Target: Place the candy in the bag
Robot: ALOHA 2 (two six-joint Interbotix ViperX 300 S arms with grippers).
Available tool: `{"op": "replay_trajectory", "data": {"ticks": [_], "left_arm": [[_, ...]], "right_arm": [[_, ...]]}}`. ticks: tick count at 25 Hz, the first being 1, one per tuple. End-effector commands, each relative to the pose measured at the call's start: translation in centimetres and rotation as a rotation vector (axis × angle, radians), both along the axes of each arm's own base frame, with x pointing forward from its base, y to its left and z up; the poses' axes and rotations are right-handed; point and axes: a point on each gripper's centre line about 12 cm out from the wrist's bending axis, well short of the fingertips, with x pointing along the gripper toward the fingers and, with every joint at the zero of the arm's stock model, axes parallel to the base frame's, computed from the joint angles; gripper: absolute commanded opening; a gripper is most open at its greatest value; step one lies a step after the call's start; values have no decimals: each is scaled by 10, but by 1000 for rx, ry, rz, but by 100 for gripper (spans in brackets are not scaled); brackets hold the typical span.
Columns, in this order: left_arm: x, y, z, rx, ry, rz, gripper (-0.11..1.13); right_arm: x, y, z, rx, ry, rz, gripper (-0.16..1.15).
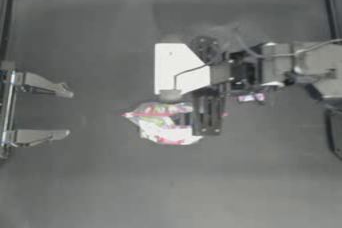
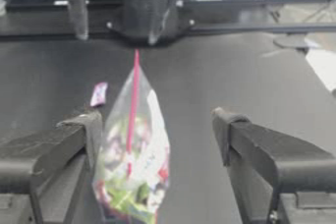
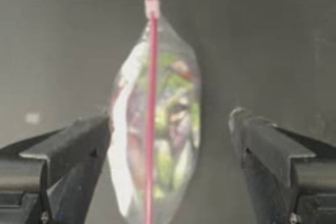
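My right gripper (image 3: 169, 134) hangs open over the soft, floppy clear plastic bag (image 1: 163, 122) mid-table, so I'd pinch its pink-red strip (image 3: 152, 95), while the tiny light wrapped candy (image 1: 252, 97) lies just beside

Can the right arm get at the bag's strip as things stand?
Probably yes. The right gripper hangs over the bag with its fingers open on either side, and the pink strip runs between them with nothing in between. The candy lies apart on the table.
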Motion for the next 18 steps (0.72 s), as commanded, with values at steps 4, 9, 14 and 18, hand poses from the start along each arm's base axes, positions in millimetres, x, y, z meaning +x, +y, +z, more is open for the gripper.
{"op": "replay_trajectory", "data": {"ticks": [4, 9, 14, 18], "left_arm": [[3, 1, -2, -6, 12, 5, 98], [3, 2, -2, -6, 14, 11, 98], [3, 2, -5, -6, 20, 11, 98], [2, 2, -5, -6, 21, 11, 98]], "right_arm": [[22, 7, 12, -13, -22, 24, 99], [36, 12, 4, -13, 1, 36, 99], [47, 13, -5, -12, 18, 39, 99], [56, 12, -12, -14, 46, 37, 99]]}}
